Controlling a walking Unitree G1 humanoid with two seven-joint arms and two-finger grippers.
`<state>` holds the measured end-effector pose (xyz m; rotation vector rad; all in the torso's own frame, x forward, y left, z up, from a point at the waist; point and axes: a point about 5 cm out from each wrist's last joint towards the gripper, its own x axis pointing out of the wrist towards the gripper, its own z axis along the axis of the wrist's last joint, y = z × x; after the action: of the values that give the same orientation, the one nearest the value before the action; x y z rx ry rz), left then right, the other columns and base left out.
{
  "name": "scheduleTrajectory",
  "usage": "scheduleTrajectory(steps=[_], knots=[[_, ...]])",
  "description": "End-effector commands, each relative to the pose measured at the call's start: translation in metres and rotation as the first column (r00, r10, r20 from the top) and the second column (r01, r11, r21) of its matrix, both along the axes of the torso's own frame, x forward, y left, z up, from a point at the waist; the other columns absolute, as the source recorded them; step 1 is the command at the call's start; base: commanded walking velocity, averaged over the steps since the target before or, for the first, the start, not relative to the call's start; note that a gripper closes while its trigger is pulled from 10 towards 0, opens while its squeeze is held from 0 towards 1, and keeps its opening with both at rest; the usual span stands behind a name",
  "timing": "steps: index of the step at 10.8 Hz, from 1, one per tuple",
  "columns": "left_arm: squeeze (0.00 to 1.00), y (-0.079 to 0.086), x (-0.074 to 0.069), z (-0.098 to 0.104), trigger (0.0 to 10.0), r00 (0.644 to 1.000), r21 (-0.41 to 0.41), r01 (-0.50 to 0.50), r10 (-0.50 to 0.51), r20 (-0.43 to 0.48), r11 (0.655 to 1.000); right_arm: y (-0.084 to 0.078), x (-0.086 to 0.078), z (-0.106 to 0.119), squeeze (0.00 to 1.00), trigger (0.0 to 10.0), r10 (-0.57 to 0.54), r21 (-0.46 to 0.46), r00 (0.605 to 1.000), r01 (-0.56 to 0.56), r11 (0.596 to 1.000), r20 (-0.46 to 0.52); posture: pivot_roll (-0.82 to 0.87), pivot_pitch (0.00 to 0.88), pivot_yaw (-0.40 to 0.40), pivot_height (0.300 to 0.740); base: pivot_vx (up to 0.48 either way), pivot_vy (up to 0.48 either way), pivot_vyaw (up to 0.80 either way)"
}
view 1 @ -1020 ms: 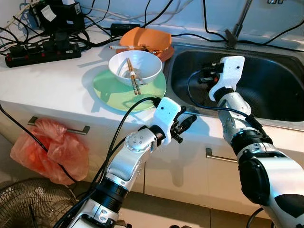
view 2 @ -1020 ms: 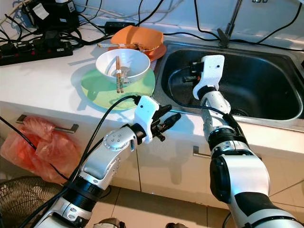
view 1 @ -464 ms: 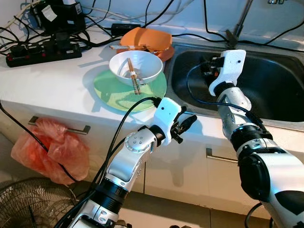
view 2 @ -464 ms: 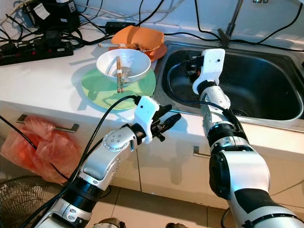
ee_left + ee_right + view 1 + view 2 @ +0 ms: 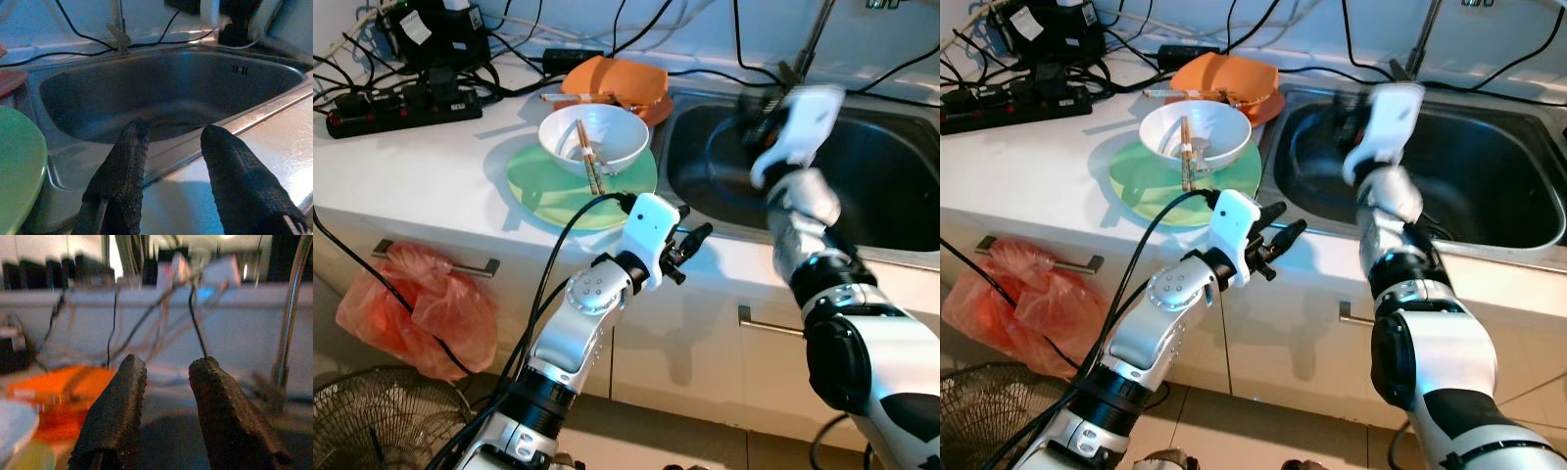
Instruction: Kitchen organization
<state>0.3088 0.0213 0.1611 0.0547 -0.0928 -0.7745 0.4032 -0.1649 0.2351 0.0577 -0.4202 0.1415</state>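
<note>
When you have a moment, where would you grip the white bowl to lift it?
Judging by its pose, grip the white bowl by its near rim, coming from above: it sits upright on the green plate, and the chopsticks leaning across it leave the rim beside them free.

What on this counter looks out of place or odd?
A black power strip with tangled cables sits on the white counter near the steel sink. A pair of chopsticks lies tilted in the white bowl, overhanging its rim above the green plate.

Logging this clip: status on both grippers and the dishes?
Left gripper jaws open, empty, at counter edge by sink. Right gripper open, empty, above sink. White bowl with chopsticks on green plate, untouched.
</note>
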Motion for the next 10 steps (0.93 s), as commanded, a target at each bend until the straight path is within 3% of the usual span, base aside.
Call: scheduleTrajectory(steps=[1, 3, 8, 10], knots=[[0.0, 0.0, -0.001, -0.002, 10.0, 1.0, 0.003, -0.012, 0.012, 0.012, 1.0, -0.002, -0.002, 0.007, 0.0, 10.0, -0.01, 0.026, 0.999, 0.009, 1.0, 0.053, 0.22, 0.021, -0.02, 0.74, 0.0, 0.0, 0.0], [0.0, -0.004, -0.001, 0.002, 10.0, 0.999, -0.001, -0.014, 0.014, 0.048, 1.0, -0.007, -0.01, 0.019, 0.0, 10.0, -0.067, 0.084, 0.987, 0.055, 0.995, 0.147, 0.2, 0.043, -0.024, 0.74, 0.0, 0.0, 0.0], [0.0, 0.005, 0.002, 0.004, 10.0, 0.991, -0.031, -0.089, 0.091, 0.094, 0.996, -0.02, -0.042, -0.014, 0.0, 10.0, -0.134, 0.039, 0.981, 0.13, 0.991, 0.141, 0.17, 0.074, -0.026, 0.74, 0.0, 0.0, 0.0], [0.0, 0.013, 0.005, 0.006, 10.0, 0.983, -0.051, -0.134, 0.139, 0.117, 0.99, -0.02, -0.067, -0.014, 0.0, 10.0, -0.125, 0.043, 0.979, 0.12, 0.992, 0.159, 0.15, 0.082, -0.019, 0.74, 0.0, 0.0, 0.0]])
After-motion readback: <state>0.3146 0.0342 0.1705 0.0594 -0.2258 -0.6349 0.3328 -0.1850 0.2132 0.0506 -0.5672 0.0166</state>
